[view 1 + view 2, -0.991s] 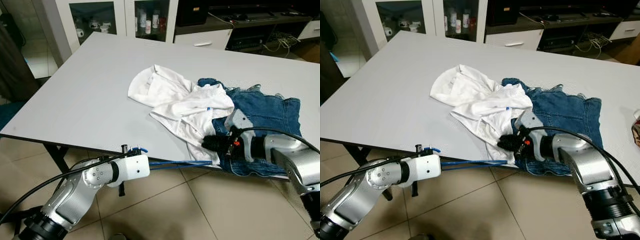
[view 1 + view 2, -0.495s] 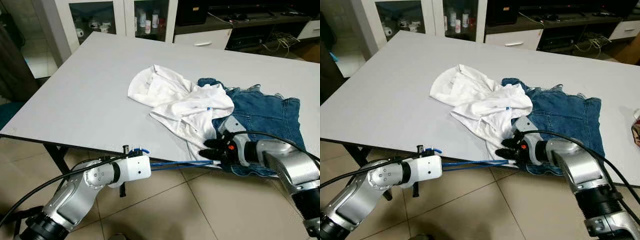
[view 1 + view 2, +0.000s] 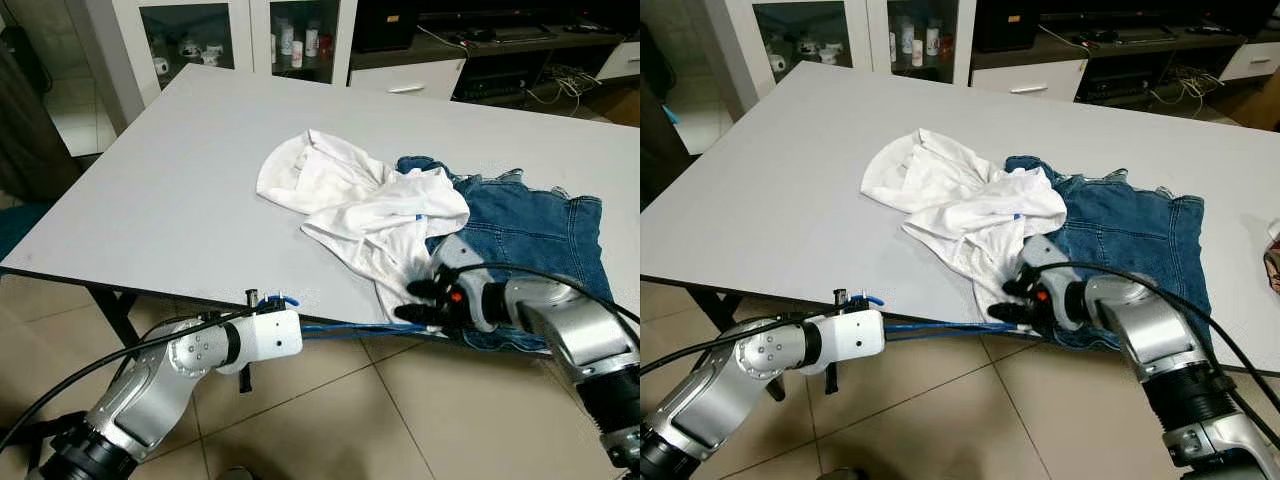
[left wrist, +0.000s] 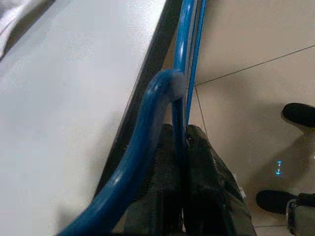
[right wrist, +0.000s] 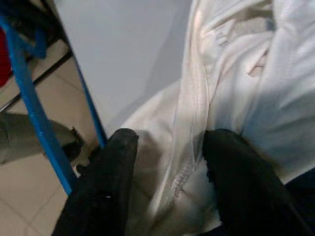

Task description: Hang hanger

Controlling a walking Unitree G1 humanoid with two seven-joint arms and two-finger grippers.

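Lying along table edge: hanger (image 3: 350,328)

— What lies on the grey surface (image 3: 180,190)?
— A crumpled white shirt (image 3: 355,205) overlapping a denim garment (image 3: 530,235) near the front edge.

— And the arms?
— The right end effector (image 3: 418,302), fingers apart, sits at the shirt's lower hem. The left end effector (image 3: 292,330) holds a blue hanger (image 3: 355,327) level just below the surface's edge, above the tiled floor (image 3: 330,420).
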